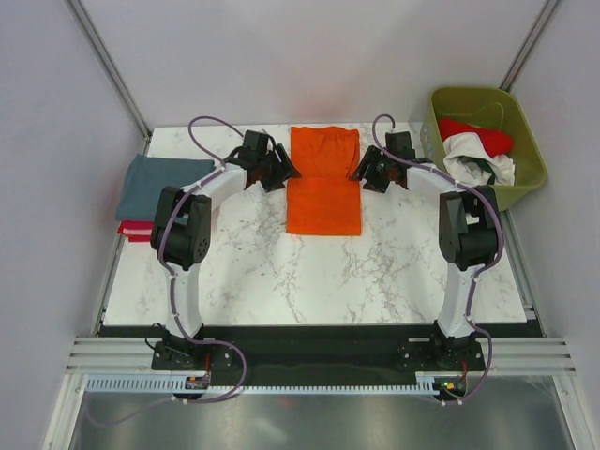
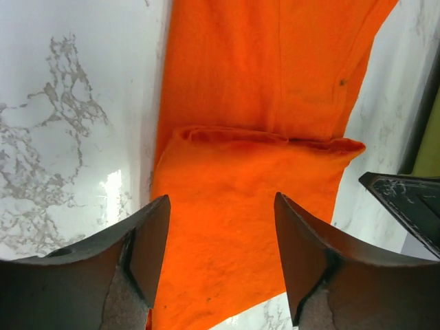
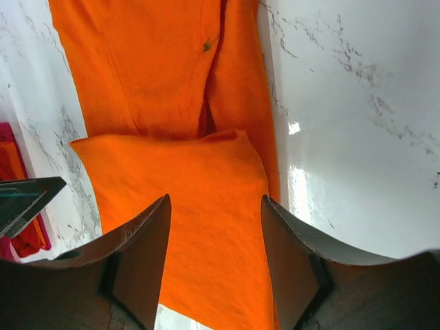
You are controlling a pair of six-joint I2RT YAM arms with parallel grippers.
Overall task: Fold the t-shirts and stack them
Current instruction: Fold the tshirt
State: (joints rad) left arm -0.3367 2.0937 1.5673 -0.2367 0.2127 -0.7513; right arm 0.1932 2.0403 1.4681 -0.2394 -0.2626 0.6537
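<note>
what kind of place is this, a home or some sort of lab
Probably a robotics lab cell, not a home: left arm and right arm bolted to a metal rail at a marble-patterned table, plain grey panels around it, an olive bin of shirts.

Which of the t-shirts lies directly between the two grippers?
The orange t-shirt, partly folded, between the left gripper and right gripper. The grey-blue t-shirt lies at the left edge; the white t-shirt is in the bin.
</note>
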